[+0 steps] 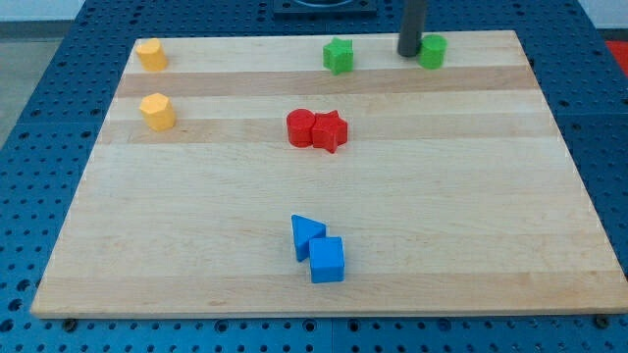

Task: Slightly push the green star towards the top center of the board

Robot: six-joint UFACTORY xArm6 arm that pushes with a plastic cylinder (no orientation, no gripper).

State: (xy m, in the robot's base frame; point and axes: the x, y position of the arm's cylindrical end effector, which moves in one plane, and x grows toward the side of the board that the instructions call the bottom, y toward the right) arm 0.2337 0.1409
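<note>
The green star (339,55) sits near the board's top edge, a little right of centre. A second green block (433,50), a cylinder, sits further right along the top edge. My tip (409,53) stands right against the left side of that second green block, well to the right of the green star.
A red cylinder (300,127) and a red star (331,130) touch in the board's middle. A blue triangle (306,235) and a blue cube (328,260) touch near the bottom. Two yellow blocks (151,54) (157,111) sit at the top left. The wooden board (471,196) is edged by blue pegboard.
</note>
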